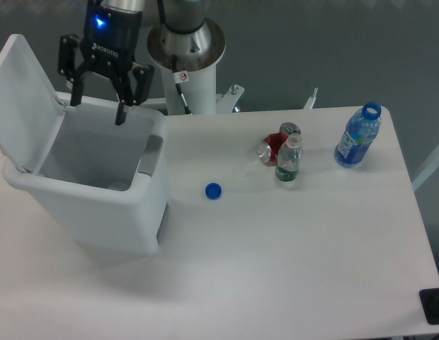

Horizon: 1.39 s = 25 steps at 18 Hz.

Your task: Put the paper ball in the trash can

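Claw point(98, 106) spread empty above trash can point(99, 212) — ball just visible inside.

A single fixed camera looks steeply down on the bench point(290, 241) from its front side, at middling range. The white surface fills most of the frame, while the arm's pedestal point(187, 53) stands at top centre-left

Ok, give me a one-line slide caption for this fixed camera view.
Open claw hovers empty above the trash can with its lid up; paper ball partly in sight inside.
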{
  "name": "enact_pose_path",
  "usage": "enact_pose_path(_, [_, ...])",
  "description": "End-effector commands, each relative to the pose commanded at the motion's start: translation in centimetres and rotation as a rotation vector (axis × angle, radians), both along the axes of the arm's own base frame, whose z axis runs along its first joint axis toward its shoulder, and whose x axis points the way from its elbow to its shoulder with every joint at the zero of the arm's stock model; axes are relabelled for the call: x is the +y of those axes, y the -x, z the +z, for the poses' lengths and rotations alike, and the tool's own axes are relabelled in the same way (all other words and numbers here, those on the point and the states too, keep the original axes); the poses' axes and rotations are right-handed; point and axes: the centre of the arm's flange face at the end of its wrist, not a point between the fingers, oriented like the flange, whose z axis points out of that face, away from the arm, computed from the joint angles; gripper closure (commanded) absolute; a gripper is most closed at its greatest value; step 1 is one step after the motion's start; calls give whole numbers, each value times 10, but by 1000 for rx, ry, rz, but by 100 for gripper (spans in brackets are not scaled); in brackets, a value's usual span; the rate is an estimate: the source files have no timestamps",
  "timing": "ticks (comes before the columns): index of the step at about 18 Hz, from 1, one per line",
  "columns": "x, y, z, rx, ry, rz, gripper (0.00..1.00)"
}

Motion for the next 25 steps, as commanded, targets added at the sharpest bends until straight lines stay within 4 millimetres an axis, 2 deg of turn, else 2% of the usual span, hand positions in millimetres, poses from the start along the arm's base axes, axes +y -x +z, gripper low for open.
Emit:
enact_pose_path(3, [-3,40,-6,53,18,-8,0])
enact_pose_path(8, [-21,79,-3,93,22,23,0])
enact_pose_path(12, [-26,114,-24,185,114,-35,0])
enact_pose_path(18, [-21,143,-47,308,267,-122,0])
enact_pose_path(21, [-17,158,-67,367,367,-208,0])
enact_pose_path(25, [-9,166,-70,372,374,-217,0])
